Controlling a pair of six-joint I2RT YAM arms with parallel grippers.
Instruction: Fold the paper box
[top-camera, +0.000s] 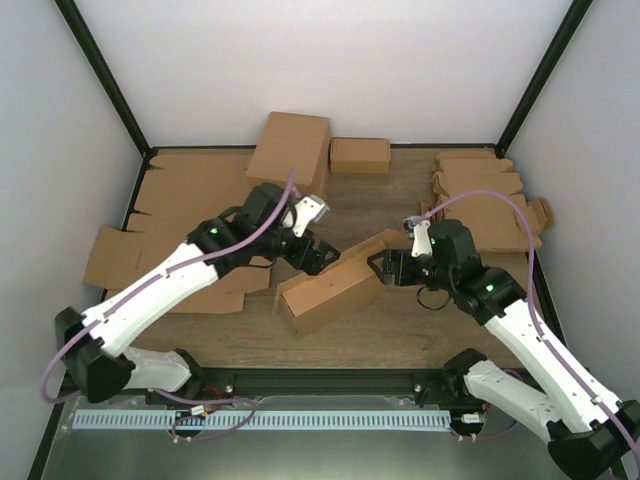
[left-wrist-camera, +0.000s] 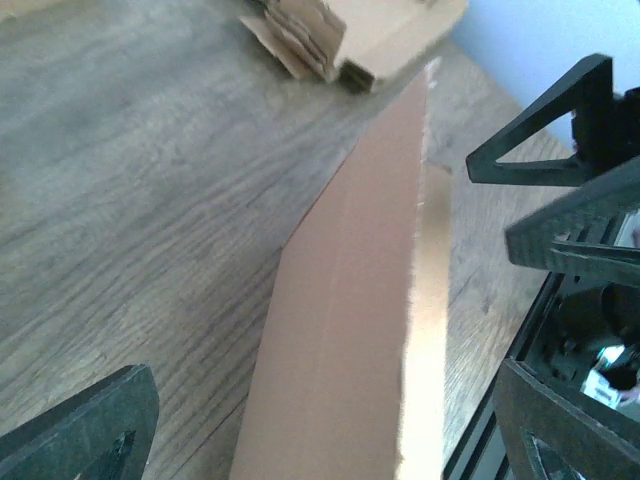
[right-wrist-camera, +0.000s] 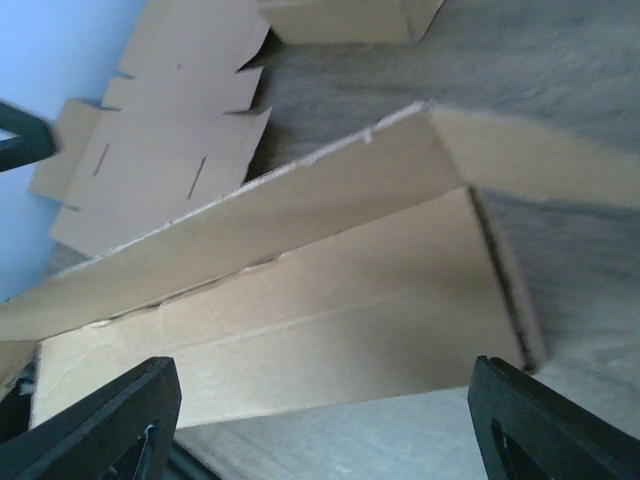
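The paper box (top-camera: 330, 285) is a long brown cardboard box, partly folded, lying slantwise mid-table. My left gripper (top-camera: 318, 256) is at its upper left long edge, jaws wide open. In the left wrist view the box panel (left-wrist-camera: 340, 330) runs up between the fingers (left-wrist-camera: 90, 435) without being clamped. My right gripper (top-camera: 384, 266) is at the box's right end, also open. In the right wrist view the box (right-wrist-camera: 300, 300) shows its covered top, a raised long wall and an end flap, ahead of the spread fingers (right-wrist-camera: 100, 420).
A folded box (top-camera: 290, 148) and a small short box (top-camera: 360, 154) stand at the back. Flat blanks (top-camera: 170, 205) cover the left side. A stack of notched blanks (top-camera: 485, 195) lies at the right. The right gripper (left-wrist-camera: 570, 200) shows in the left wrist view.
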